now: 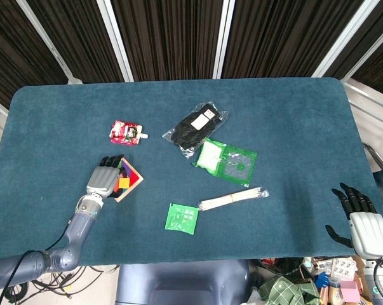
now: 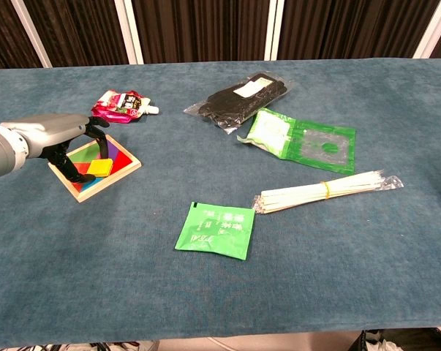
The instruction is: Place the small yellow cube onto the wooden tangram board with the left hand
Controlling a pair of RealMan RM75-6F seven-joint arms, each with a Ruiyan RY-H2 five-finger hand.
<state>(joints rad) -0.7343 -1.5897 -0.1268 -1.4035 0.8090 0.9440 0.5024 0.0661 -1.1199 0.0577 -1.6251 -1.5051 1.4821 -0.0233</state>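
The wooden tangram board (image 1: 131, 189) (image 2: 111, 183) lies at the table's left front, filled with coloured pieces. The small yellow cube (image 1: 123, 183) (image 2: 99, 167) rests on top of those pieces near the board's middle. My left hand (image 1: 103, 177) (image 2: 65, 138) hovers over the board's left half, its fingers spread and arched down beside the cube, and nothing is held in it. My right hand (image 1: 360, 219) hangs off the table's front right corner, dark fingers apart and empty; the chest view does not show it.
A red snack pouch (image 1: 126, 132) (image 2: 120, 104) lies just behind the board. Mid-table are a black item in a clear bag (image 1: 195, 126), a green-and-clear packet (image 1: 227, 160), a wrapped bundle of thin sticks (image 1: 234, 198) and a green sachet (image 1: 181, 218).
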